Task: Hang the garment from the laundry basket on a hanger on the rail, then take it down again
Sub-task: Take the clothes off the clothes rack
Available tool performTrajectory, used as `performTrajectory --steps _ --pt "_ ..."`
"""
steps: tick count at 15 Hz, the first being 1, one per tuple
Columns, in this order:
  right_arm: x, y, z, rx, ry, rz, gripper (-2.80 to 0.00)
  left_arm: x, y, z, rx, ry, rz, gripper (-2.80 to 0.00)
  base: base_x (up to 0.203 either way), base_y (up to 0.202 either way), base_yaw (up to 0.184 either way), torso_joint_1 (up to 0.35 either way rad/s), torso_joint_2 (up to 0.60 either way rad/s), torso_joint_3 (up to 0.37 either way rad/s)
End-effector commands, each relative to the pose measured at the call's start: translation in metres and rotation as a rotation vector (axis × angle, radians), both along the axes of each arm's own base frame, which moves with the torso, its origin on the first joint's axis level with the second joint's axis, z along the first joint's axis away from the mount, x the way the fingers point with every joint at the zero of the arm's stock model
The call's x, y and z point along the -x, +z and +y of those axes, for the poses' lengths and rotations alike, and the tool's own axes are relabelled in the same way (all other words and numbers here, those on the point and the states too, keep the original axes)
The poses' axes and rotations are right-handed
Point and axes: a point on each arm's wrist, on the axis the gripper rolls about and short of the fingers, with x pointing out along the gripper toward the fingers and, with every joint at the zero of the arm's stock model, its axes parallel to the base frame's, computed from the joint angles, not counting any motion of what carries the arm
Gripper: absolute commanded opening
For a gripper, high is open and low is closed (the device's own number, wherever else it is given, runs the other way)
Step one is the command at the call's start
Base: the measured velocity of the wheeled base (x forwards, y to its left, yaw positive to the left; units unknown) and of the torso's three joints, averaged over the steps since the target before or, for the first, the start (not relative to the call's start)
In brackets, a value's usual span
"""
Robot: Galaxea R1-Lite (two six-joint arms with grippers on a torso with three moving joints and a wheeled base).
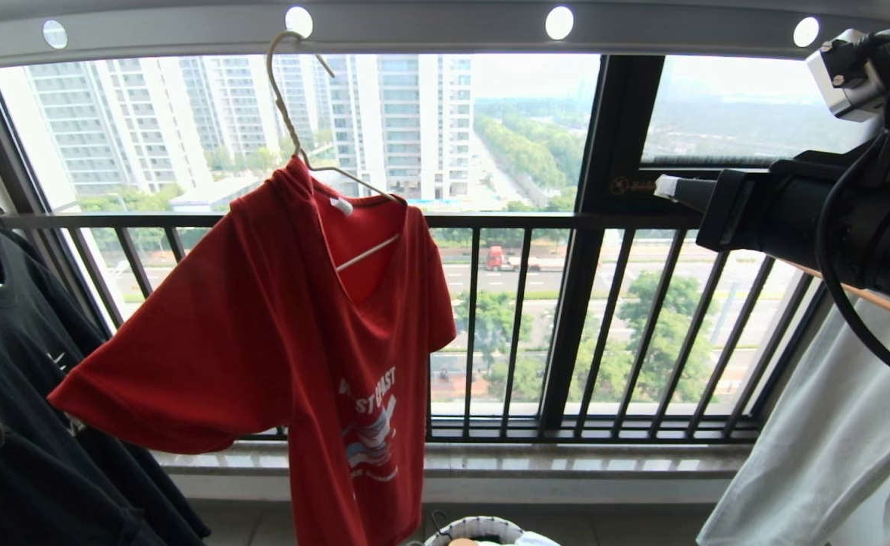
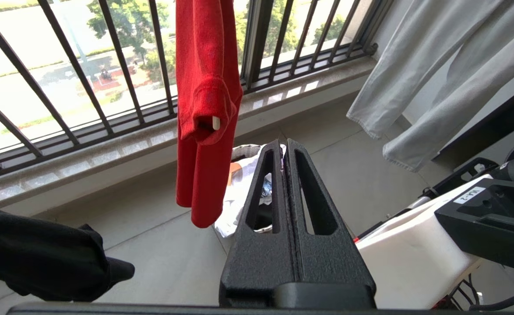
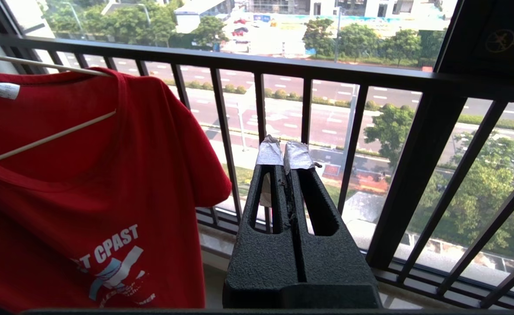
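Red garment (image 1: 263, 326) on hanger (image 1: 293, 129) (askew) | right hand (image 1: 669, 188) raised level, clenched empty | left hand (image 2: 284, 144) low, clenched

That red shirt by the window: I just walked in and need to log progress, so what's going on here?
The red T-shirt hangs lopsided on the wire hanger, hooked into the rail. Neither gripper holds it: the left gripper is shut low above the laundry basket, and the right gripper is shut beside the shirt, near the window railing.
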Motion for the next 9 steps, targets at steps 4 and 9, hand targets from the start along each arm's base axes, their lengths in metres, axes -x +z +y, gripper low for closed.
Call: performTrajectory --steps 4,9 --pt "-0.007 -0.006 0.003 0.007 0.005 0.021 -2.80 0.008 -0.053 0.004 -0.040 0.027 0.123 -2.80 0.000 0.000 0.000 0.000 0.00 0.000" --pt "-0.012 -0.011 0.006 0.015 0.005 0.038 -2.80 0.001 -0.083 0.001 -0.040 0.056 0.175 0.00 0.000 0.000 0.000 0.000 0.00 0.000"
